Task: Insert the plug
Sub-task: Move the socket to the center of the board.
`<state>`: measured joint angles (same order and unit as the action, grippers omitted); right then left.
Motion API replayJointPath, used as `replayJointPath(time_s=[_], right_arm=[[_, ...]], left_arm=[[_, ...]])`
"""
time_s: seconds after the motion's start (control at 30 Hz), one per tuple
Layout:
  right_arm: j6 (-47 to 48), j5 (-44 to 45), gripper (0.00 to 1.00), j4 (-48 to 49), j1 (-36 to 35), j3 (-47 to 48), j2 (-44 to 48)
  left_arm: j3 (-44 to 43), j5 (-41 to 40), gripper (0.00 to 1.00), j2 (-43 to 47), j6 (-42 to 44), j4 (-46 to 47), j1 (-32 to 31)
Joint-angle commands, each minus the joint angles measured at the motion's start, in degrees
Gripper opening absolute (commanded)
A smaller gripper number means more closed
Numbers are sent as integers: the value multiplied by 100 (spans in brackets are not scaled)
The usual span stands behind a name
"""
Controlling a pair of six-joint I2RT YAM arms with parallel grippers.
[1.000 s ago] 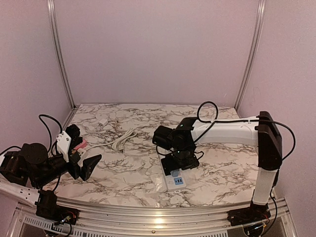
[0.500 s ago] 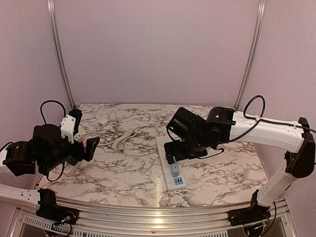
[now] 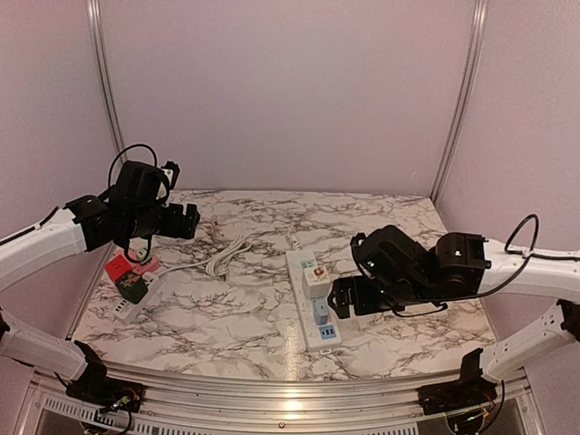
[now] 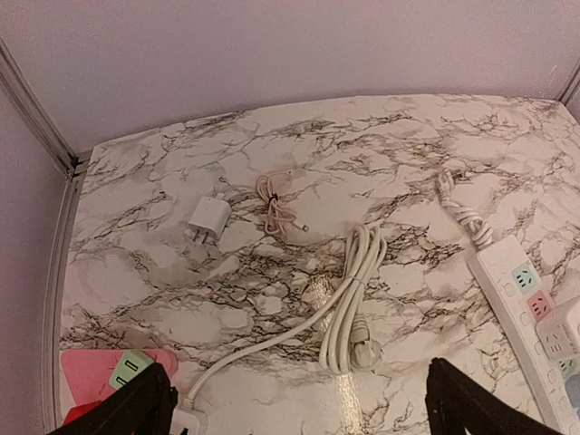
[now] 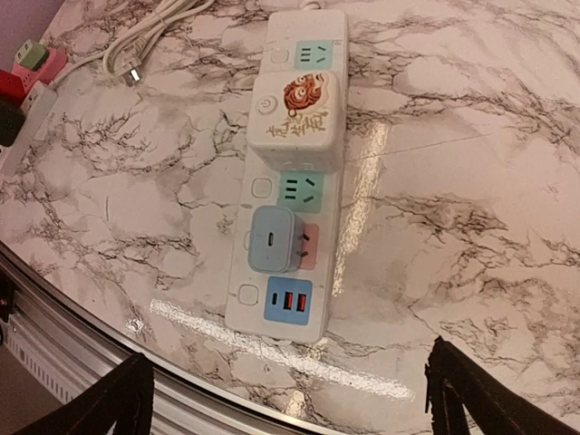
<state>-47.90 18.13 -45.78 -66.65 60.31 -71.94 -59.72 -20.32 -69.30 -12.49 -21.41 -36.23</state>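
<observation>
Looks seated: blue plug (image 5: 273, 239) in power strip (image 5: 245, 313), middle of surface (image 3: 227, 313), 9 o'clock of right end effector (image 3: 344, 297). That one and left end effector (image 3: 181, 220) both wide open, empty. Plug light, rigid, slick; pinch flat sides.

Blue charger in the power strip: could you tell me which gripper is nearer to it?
Right. The right gripper hovers just beside the blue charger; the left gripper is far off to its left.
</observation>
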Motion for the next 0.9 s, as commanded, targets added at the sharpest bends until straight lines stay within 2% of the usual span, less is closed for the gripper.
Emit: replayJointPath(time_s=[0.0,0.17,0.27,0.4,0.7,0.87], right_arm=[[-287,-1,98,539,-36,-267,569],[-364,-71,99,703,-41,-556,883],[-391,-133,99,761,-45,-618,865],[-392,-186,98,760,-45,-590,720],[-421,-241,98,674,-50,-426,473],[-489,-210,98,358,-48,-223,339]], left_arm=[[-685,743,99,-910,135,279,597],[-1330,1137,99,-1935,367,464,1203],[-1752,1069,99,-2500,587,475,1401],[-2146,777,99,-3210,844,661,1563],[-3005,1198,99,-4553,642,1058,1847],[-3643,1042,99,-5132,822,969,1881]])
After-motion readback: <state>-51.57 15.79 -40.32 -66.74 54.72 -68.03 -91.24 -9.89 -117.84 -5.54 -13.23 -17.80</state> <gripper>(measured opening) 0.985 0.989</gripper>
